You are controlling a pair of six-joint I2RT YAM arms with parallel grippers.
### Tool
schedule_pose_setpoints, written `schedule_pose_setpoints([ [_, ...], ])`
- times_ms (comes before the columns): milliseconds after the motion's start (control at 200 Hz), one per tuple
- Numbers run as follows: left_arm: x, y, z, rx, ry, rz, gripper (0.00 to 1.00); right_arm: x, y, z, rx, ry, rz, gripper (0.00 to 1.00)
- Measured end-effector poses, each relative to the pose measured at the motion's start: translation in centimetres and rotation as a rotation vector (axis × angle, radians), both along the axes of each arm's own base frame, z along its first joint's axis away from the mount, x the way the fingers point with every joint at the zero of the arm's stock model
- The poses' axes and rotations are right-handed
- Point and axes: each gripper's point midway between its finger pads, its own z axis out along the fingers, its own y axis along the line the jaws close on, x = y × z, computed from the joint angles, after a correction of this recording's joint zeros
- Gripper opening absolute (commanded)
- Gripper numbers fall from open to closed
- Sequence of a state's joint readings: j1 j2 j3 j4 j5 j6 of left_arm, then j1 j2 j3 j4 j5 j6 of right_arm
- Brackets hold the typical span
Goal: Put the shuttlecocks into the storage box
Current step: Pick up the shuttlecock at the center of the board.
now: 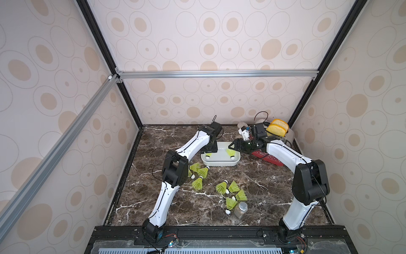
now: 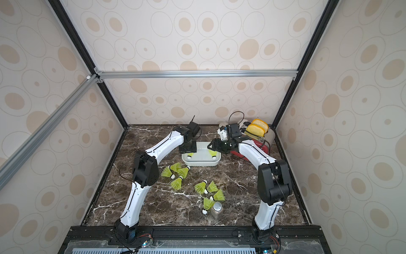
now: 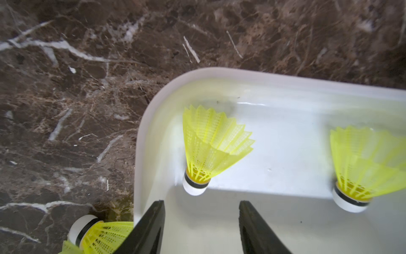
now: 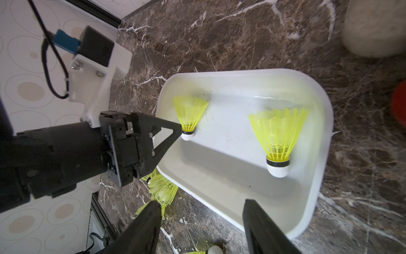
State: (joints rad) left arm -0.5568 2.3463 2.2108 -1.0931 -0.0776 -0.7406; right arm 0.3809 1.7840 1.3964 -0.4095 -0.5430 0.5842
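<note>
Two shuttlecocks lay on the floor of the storage box [image 1: 219, 164]. One shuttlecock [image 3: 212, 145] was in the corner under my left hand [image 3: 202, 204], and the other [image 4: 278, 136] was toward the end nearest my right hand [image 4: 201, 203]. I judged they sat well apart because each arm serves its own end of the box, which keeps the hands clear of each other.

The left hand's fingers stood apart with nothing between them; the white cork lay just past the fingertips, not inside the gap. The right hand's fingers were spread too, and empty. So neither hand was carrying anything.

Both arms arched up from the front rail, elbows high over the worktop [image 1: 263, 189]. The left wrist bent down so its hand pointed into the box. The right forearm reached in from the toaster [image 1: 271, 160] side, its hand hovering above the rim.

Eight more shuttlecocks waited on the worktop: a cluster [image 1: 197, 183] of four beside the left elbow, and another cluster [image 1: 221, 187] of four near the jar [image 1: 240, 210]. Most of the job was ahead of me.
</note>
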Motion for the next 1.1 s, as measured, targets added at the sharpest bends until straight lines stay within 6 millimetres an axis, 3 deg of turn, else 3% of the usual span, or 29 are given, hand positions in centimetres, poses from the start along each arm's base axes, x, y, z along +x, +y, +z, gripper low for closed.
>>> schedule_pose_setpoints([
  [346,-0.6,0.3,4.0,-0.049,-0.059,0.018,0.59,-1.2,-0.4,2.6,-0.047,-0.094,0.036,0.65],
  [666,-2.1,1.1,6.9,-0.081,-0.089,0.027,0.61,-4.1,-0.7,5.4,-0.154,-0.218,0.110,0.62],
  [926,-4.7,2.4,9.3,-0.108,-0.112,0.025,0.61,-11.3,0.2,5.7,-0.304,-0.228,0.189,0.62],
  [1102,-9.3,4.5,10.1,-0.140,-0.095,0.009,0.61,-17.3,0.3,5.0,-0.402,-0.198,0.219,0.63],
])
